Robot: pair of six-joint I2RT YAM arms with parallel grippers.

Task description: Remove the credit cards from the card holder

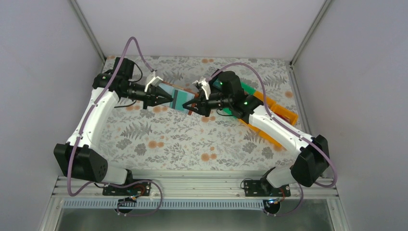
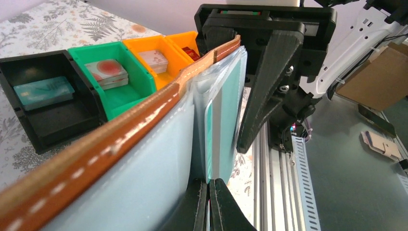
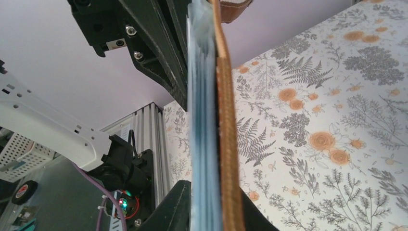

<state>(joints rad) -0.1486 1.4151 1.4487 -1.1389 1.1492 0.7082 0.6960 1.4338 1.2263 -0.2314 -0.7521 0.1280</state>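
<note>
The card holder point(image 1: 191, 107) is held in the air between my two grippers, above the far middle of the table. In the left wrist view its brown stitched edge point(image 2: 120, 130) and pale blue-grey inside point(image 2: 144, 178) run away from me. A teal credit card point(image 2: 226, 110) sticks out of its slots, and it also shows in the top view point(image 1: 178, 97). My left gripper point(image 2: 208, 187) is shut on the near edge of this card. My right gripper point(image 3: 209, 207) is shut on the card holder point(image 3: 226, 144), clamping the brown cover and the blue-grey layers.
A row of bins stands at the far right of the table: black point(image 2: 29, 130), green point(image 2: 139, 82) and orange point(image 2: 175, 41). Each holds a card: teal point(image 2: 43, 91), red-and-white point(image 2: 108, 72) and pale point(image 2: 155, 58). The right arm lies over the bins point(image 1: 279, 113).
</note>
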